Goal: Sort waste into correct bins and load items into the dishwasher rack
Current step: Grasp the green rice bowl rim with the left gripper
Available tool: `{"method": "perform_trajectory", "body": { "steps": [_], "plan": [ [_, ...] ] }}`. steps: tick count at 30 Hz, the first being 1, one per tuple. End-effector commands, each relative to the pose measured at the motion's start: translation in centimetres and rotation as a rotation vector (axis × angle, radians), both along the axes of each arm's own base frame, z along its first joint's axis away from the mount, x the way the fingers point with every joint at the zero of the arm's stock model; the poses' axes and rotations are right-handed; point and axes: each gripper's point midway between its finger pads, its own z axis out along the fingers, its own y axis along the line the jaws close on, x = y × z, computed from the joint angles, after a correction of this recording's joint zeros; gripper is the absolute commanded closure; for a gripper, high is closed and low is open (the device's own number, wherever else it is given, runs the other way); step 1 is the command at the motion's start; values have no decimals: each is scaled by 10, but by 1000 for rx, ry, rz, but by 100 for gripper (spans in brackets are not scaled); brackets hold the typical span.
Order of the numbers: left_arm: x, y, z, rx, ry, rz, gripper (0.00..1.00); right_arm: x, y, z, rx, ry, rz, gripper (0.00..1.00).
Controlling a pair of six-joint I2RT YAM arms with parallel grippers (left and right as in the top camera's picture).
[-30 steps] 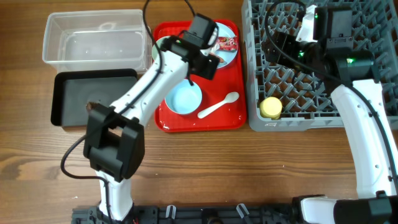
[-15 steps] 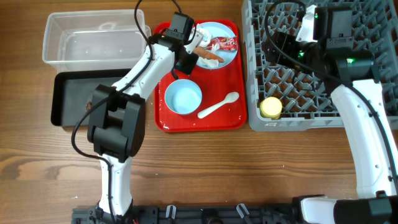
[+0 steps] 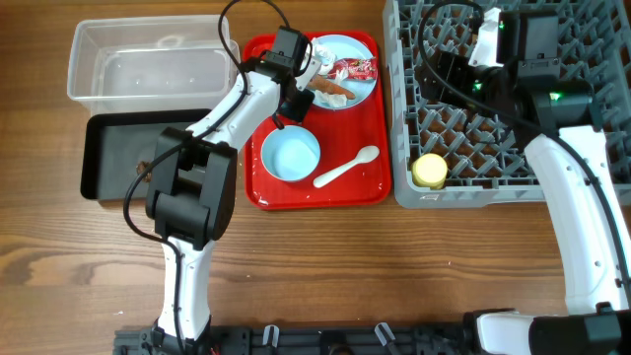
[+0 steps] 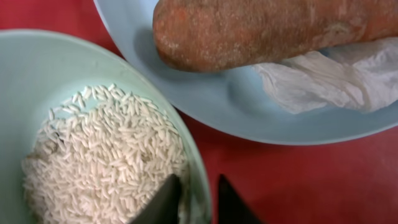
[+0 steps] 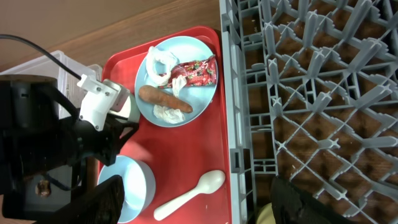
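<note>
L. hand (image 4: 198,186) found pinching rim of pale green bowl (image 4: 37,81) at red tray (image 4: 298,180) far-left corner; grip to be confirmed, bowl kept level so rice (image 4: 106,155) isn't spilt; R. hand (image 5: 202,202) spread.

No legible text or labels

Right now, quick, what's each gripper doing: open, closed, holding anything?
Left gripper: fingers closed on the rim of the pale green bowl.
Right gripper: open, holding nothing.

Left arm (image 3: 232,108) overhangs the red tray (image 3: 376,183) at its left; blue bowl (image 3: 291,156) and spoon (image 3: 344,169) lie open overhead.
</note>
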Motion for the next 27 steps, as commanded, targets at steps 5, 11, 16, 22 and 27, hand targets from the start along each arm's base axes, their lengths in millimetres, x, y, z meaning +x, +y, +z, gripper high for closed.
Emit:
{"method": "perform_trajectory", "body": {
  "steps": [5,11,16,22,27],
  "plan": [
    [7,4,12,-11,-33,81,96,2,-2,-3,-18,-1,7,23],
    [12,0,86,-129,-138,192,96,2,-2,-3,-19,-2,8,23],
    [-10,-5,145,-258,-147,236,96,2,-2,-3,-19,-2,7,23],
    [-64,11,151,-339,94,313,96,1,-2,-5,-20,6,8,23],
    [-97,67,140,-388,336,452,96,0,-2,-5,-20,7,8,23]
  ]
}}
